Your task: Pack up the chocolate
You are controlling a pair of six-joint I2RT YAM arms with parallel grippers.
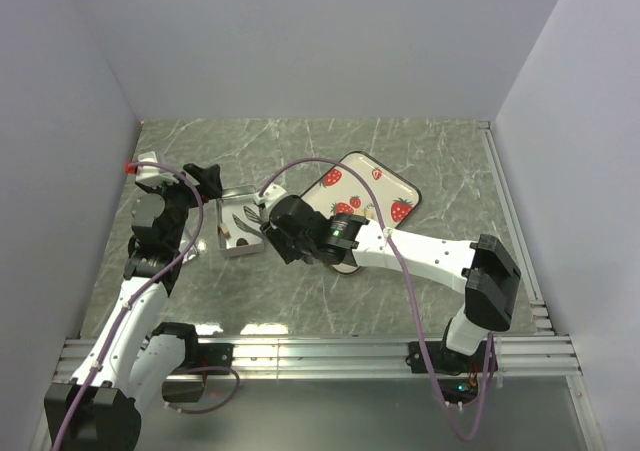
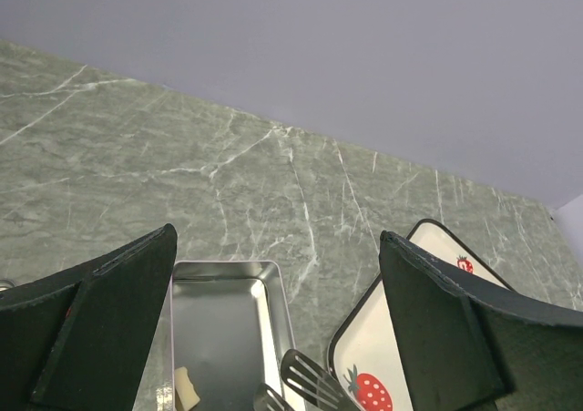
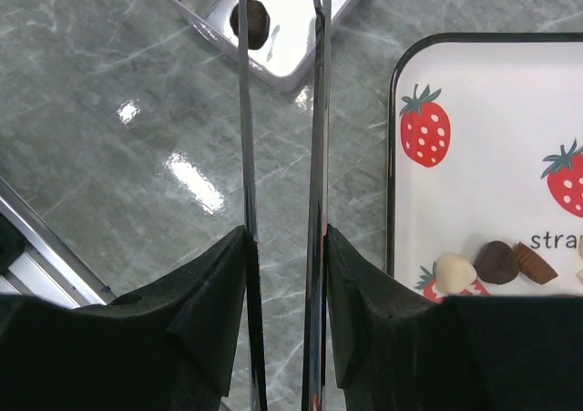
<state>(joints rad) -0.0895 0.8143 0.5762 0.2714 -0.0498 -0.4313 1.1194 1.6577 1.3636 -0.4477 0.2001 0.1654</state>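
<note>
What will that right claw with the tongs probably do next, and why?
Probably the right claw lifts its tongs and swings over to the strawberry tray. A dark chocolate already lies in the tin, the tong tips look empty, and more candies wait on the tray.

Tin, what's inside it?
One dark chocolate lies on the shiny floor of the tin, and one cream chocolate too. The tongs reach over it, so the bit under their tips is hidden.
</note>
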